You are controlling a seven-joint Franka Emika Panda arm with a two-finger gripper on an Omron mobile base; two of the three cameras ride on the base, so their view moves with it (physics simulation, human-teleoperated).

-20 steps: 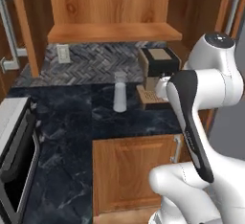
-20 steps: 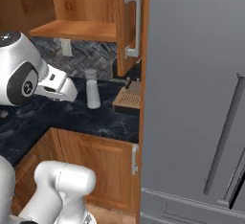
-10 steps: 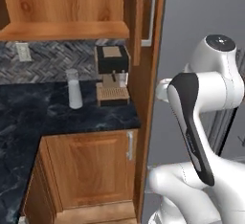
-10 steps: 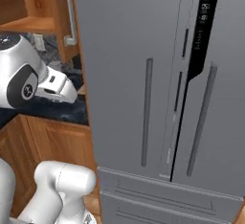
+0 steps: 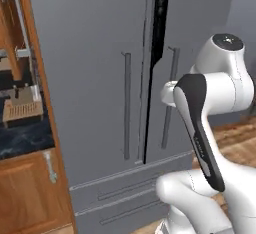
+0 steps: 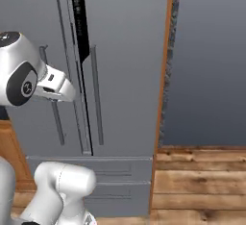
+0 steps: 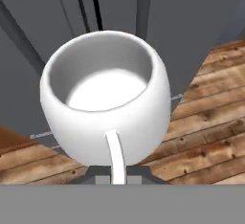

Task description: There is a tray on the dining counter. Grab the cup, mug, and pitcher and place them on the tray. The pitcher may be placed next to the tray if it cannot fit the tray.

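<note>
Mug (image 7: pixel 105 103) in closed pincer (image 7: pixel 115 177)

- White Franka Panda arm with dark joints (image 5: pixel 200 123): rises from the lower right of the left base view; the dark-faced forearm link slopes up and to the left from the rounded white base segment to a large white joint housing with a dark cap.
- Same arm in the right base view (image 6: pixel 21 77): the round white joint housing with its dark side disc sits at the left edge, and a short white wrist link projects from it to the right and slightly downward.
- Two-finger gripper (image 7: pixel 115 179): seen in the hand view, jaws drawn almost together, clamped on the thin handle of the small squat white mug (image 7: pixel 105 98), which it carries with its mouth facing the camera.
</note>
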